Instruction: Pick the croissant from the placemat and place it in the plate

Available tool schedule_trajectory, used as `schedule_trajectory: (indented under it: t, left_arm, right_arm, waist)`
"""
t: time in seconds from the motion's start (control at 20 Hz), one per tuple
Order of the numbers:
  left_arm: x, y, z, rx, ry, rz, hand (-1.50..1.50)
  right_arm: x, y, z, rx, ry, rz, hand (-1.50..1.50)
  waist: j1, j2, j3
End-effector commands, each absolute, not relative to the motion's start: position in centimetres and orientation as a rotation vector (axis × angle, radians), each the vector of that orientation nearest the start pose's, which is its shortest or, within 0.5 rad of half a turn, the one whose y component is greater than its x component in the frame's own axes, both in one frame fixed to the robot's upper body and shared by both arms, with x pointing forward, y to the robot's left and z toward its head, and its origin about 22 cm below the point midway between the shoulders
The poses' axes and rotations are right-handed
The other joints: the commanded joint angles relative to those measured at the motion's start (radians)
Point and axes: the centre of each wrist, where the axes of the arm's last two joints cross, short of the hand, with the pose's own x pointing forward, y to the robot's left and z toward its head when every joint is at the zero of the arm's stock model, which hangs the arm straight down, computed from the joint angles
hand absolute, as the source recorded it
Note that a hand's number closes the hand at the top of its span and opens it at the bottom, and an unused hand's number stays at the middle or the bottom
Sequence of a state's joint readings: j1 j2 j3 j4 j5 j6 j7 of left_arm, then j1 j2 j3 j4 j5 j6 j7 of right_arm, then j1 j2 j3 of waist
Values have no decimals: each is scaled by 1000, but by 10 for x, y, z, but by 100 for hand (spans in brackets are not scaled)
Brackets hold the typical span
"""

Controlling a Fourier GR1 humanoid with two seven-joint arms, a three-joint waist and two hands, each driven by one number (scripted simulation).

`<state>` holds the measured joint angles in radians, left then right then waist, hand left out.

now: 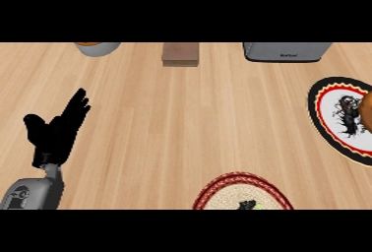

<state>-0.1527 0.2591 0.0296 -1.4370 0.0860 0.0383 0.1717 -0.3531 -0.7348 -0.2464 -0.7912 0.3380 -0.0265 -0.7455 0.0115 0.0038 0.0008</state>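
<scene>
Round woven mat at the worktop's near edge, left hand resting open.

The red-rimmed woven mat (pixel 243 193) lies cut off by the near edge, a small dark shape at its middle. The left hand (pixel 54 133) shows by the worktop's left edge, fingers straight and up, holding and touching nothing. At the right edge lies a plate (pixel 330 118) with black and red rim; a brown piece, likely the croissant (pixel 367 109), sits on it, mostly cut off. Along the far edge stand a grey bowl (pixel 98 48), a brown block (pixel 180 54) and a grey toaster (pixel 287 51); its label is unreadable.
</scene>
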Motion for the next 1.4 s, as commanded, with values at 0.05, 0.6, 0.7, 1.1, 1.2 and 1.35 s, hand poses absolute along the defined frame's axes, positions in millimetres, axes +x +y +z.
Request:
schedule_trajectory:
  t: [0.05, 0.6, 0.7, 1.1, 1.2, 1.35]
  left_arm:
    - [285, 275, 25, 172, -1415, -111, 0]
    - [286, 299, 20, 135, -1423, -104, 0]
    - [285, 267, 20, 117, -1431, -94, 0]
    - [287, 290, 19, 157, -1405, -87, 0]
    - [288, 286, 20, 163, -1412, -80, 0]
    - [291, 292, 20, 164, -1407, -89, 0]
  right_arm:
    - [285, -515, 56, -859, -1609, 875, 150]
    - [297, -519, 51, -610, -1648, 870, -150]
    - [293, -525, 55, -614, -1801, 784, -150]
    - [299, -532, 78, -264, -2026, 505, -150]
    - [294, -540, 84, -193, -1956, 424, -150]
    - [302, -534, 83, -75, -1789, 411, -150]
  waist:
    - [18, 6, 2]
    - [28, 11, 3]
    - [20, 9, 4]
    - [-3, 2, 2]
    - [-12, -2, 1]
    - [1, 3, 1]
